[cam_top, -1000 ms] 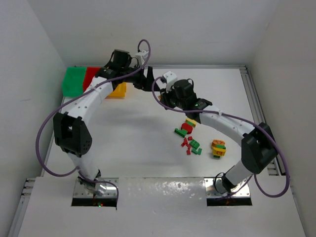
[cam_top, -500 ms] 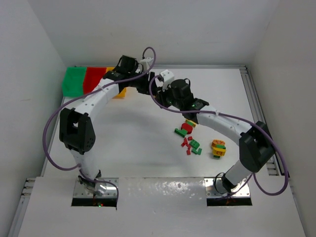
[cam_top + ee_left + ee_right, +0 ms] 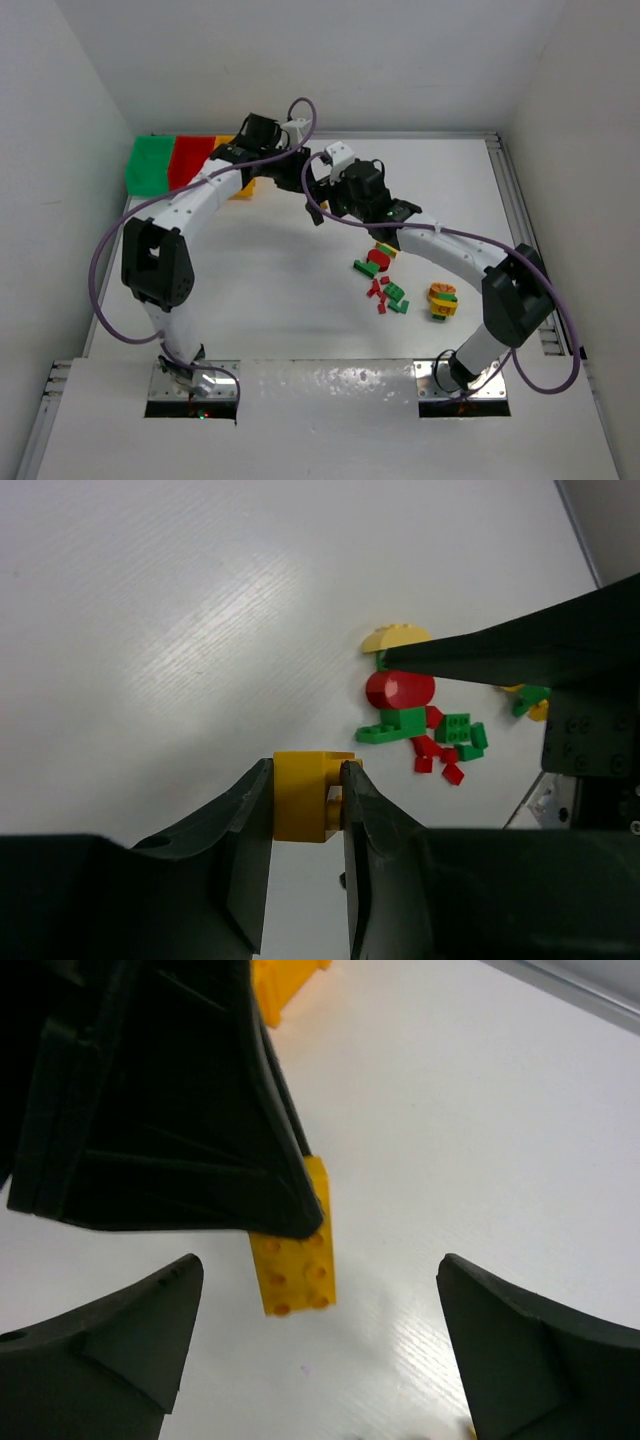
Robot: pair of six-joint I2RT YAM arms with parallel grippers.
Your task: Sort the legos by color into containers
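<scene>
**A:** Where's the yellow brick (image 3: 300, 800)?

**B:** Pinched in the left gripper (image 3: 306, 772), jaws narrow, a pad on each side, over the counter (image 3: 150, 600). Only the left wrist view shows that squeeze plainly.

**A:** And the right gripper (image 3: 318, 1272)?

**B:** Spread wide (its own wrist view shows both fingers well apart). The brick hangs between them and touches neither. That view also gives the brick's dotted face, which the left wrist view hides.

**A:** From above?

**B:** The two grippers meet nose to nose and the brick is mostly hidden between them. But that view alone gives all the bins (image 3: 150, 165): green, red and yellow in a row at the far left corner. The yellow bin (image 3: 243, 186) sits mostly behind the left arm, near the grippers.

**A:** The other legos (image 3: 382, 280)?

**B:** A scatter of red and green pieces lies right of centre, by the right arm, with a small yellow-and-orange cluster (image 3: 441, 300) nearby. The left wrist view catches that pile beyond the brick, well apart from it.
</scene>
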